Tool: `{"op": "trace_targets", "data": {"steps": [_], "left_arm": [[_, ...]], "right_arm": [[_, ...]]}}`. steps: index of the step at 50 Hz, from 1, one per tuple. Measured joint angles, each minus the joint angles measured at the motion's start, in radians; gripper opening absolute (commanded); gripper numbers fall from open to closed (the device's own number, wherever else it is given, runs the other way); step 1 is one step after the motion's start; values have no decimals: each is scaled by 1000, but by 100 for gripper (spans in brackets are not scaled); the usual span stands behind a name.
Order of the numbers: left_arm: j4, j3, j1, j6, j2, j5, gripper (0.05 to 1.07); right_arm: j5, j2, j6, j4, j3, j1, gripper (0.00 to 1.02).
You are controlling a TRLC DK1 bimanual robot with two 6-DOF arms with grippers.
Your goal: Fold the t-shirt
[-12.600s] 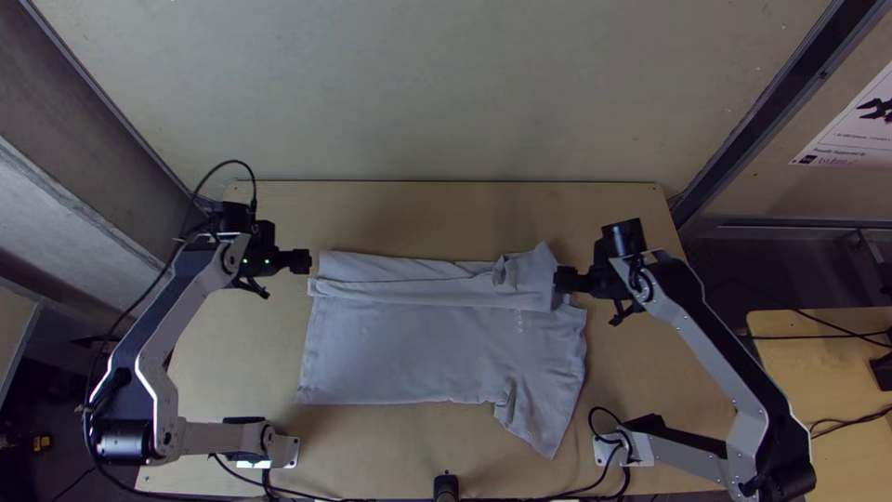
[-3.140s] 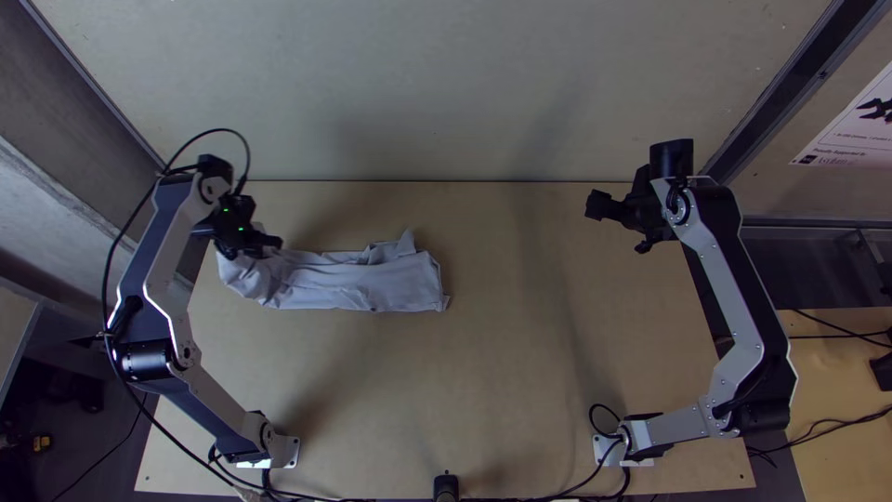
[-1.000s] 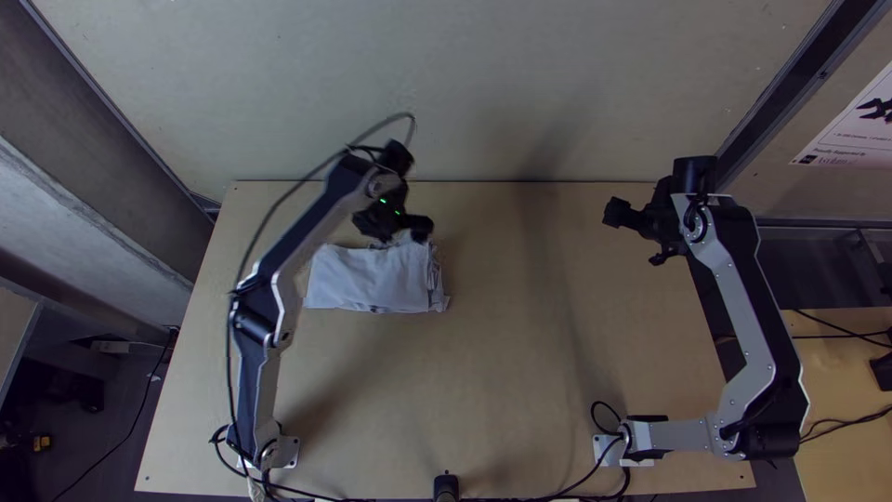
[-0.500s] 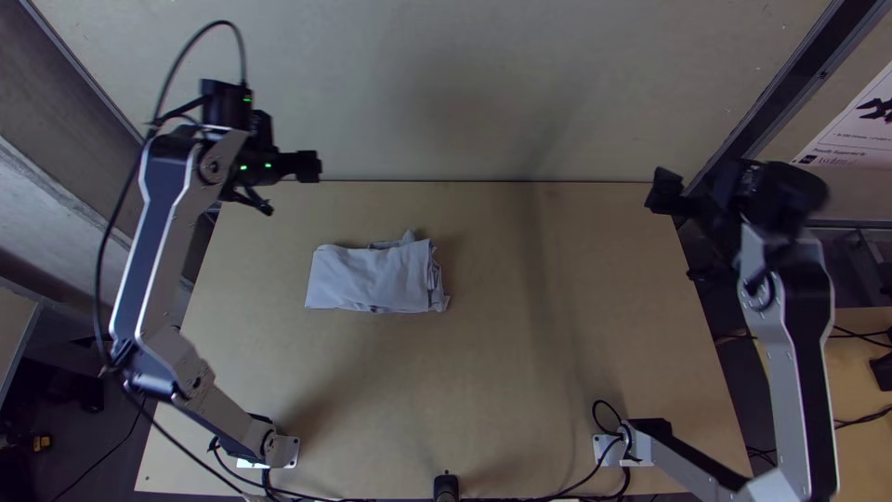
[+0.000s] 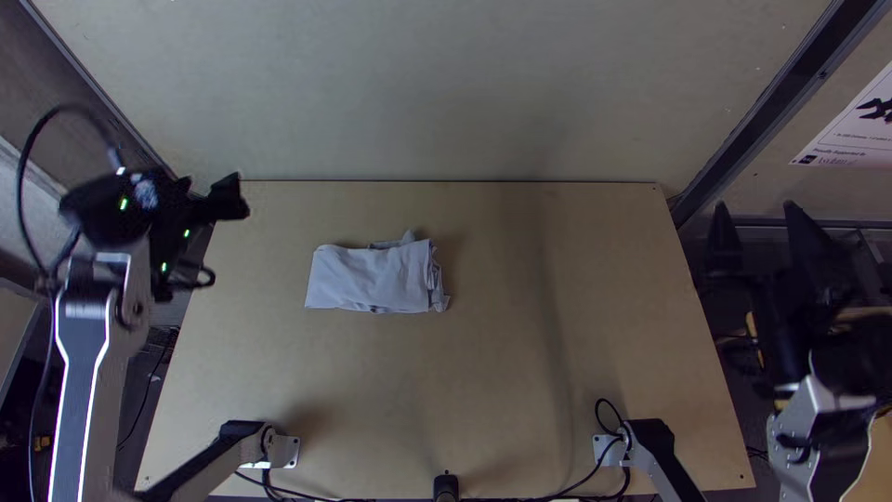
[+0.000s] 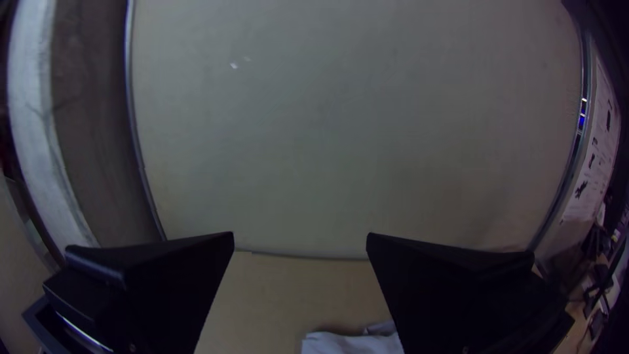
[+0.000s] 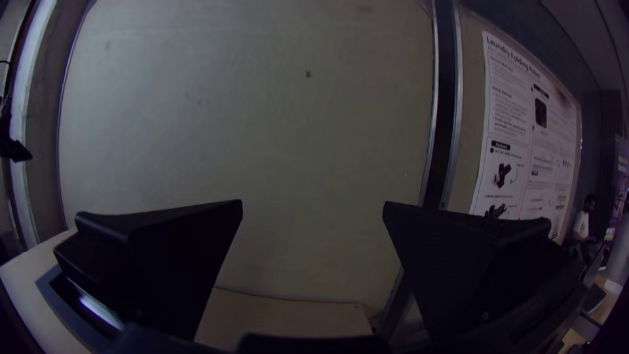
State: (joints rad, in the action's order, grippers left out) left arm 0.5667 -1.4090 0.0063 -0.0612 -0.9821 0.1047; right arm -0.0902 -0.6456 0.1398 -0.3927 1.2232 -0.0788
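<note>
T-shirt, folded in small packet | probably light, soft, layers may slip | better pinch all layers at edge | left gripper, right gripper: fingers apart

You're looking at a plain, pale grey t-shirt on a light tan table, before a grey-beige wall. Your left gripper is black near bright green lights; your right gripper is black too. Your poster is white with black print.
</note>
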Motion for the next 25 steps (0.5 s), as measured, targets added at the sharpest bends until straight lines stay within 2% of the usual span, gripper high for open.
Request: {"op": "trace_targets", "data": {"steps": [7, 17, 25], "left_arm": [[-196, 272, 21, 37, 229, 20, 102], [-341, 571, 29, 78, 535, 21, 102], [-454, 776, 28, 89, 770, 12, 102]], "right_arm": [[0, 136, 28, 51, -98, 0, 98], [0, 415, 87, 184, -342, 0, 98], [0, 625, 122, 209, -534, 0, 98]]}}
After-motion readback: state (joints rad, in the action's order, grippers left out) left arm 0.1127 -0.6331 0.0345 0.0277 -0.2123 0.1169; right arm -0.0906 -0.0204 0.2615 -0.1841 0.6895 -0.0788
